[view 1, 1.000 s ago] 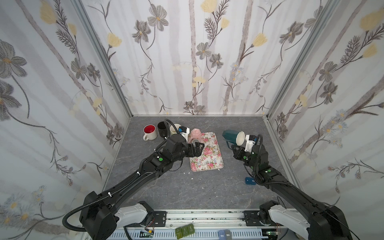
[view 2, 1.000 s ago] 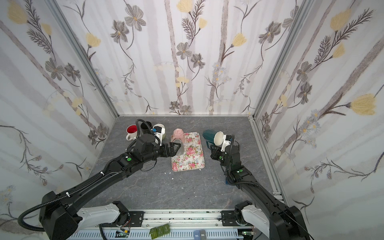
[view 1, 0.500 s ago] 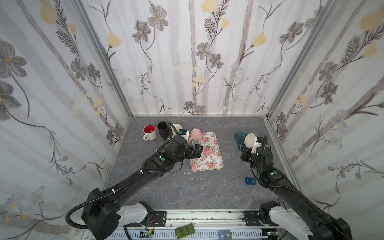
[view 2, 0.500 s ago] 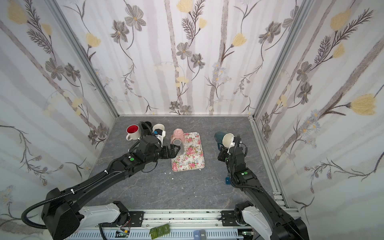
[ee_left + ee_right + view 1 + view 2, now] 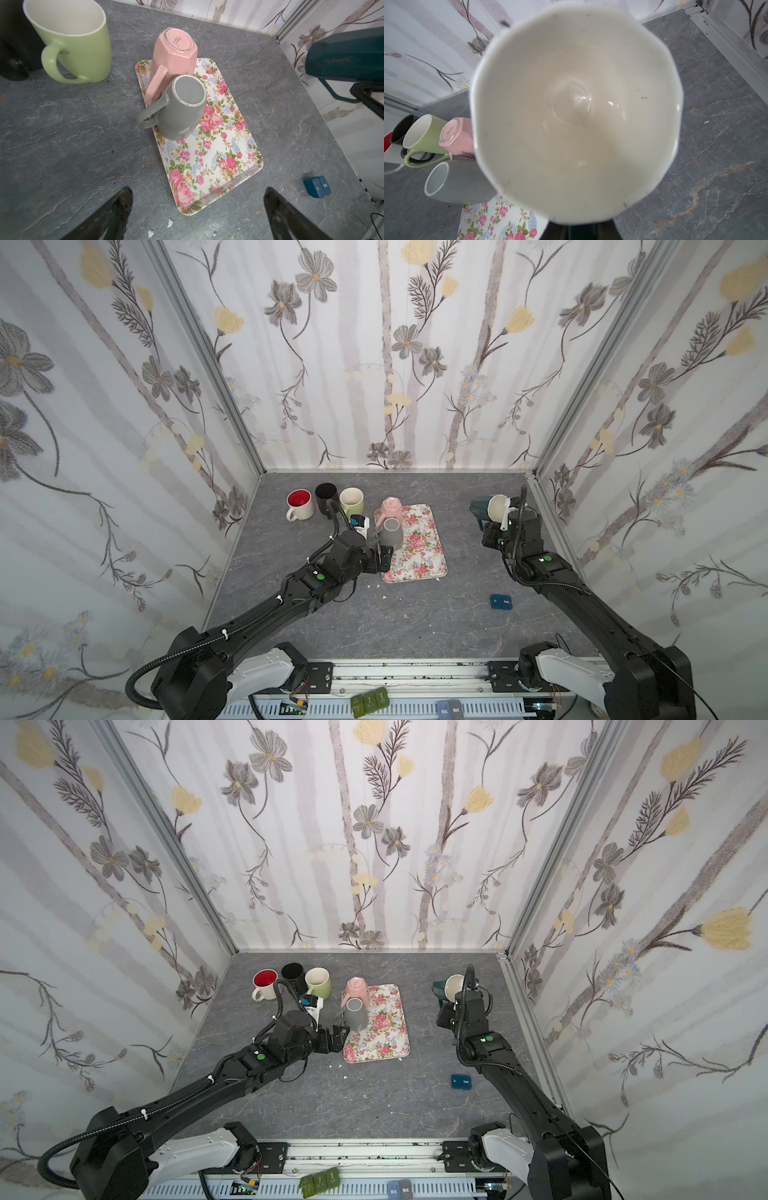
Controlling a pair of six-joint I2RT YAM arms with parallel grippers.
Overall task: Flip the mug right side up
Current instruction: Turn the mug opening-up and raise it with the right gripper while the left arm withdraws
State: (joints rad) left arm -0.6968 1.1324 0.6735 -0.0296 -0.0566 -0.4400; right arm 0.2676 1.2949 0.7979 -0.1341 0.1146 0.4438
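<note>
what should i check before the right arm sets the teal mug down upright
1. Grip: right pincer shut on the dark teal ceramic mug, white inside: ok.
2. Mug upright: it hangs on its side, mouth sideways: not ok.
3. Landing spot: bare grey marbled tabletop beneath; the small blue block lies apart, nearer the front: ok.
4. Left pincer out of the way: open, over by the floral tray: ok.
5. Clearance to the side wall: cannot tell.
</note>
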